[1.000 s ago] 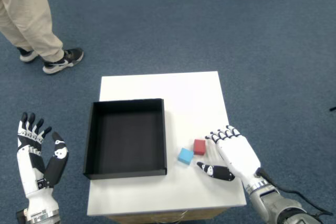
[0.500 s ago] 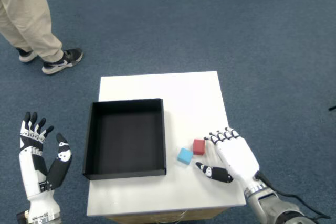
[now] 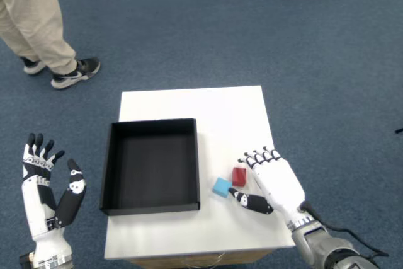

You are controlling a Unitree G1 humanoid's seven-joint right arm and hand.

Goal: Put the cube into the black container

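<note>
Head view, right hand (image 3: 276, 181) shifted left — fingers (image 3: 255, 157) apart, now bracketing red cube (image 3: 238, 175).

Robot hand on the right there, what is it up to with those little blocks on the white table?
The right robot hand is closing in on the red cube, fingers spread above it and thumb reaching beneath it toward the blue cube. It does not appear to hold anything yet. Both cubes sit on the white table, just right of the black container, which holds no cube so far. The left robot hand hangs open off the table's left side.
</note>
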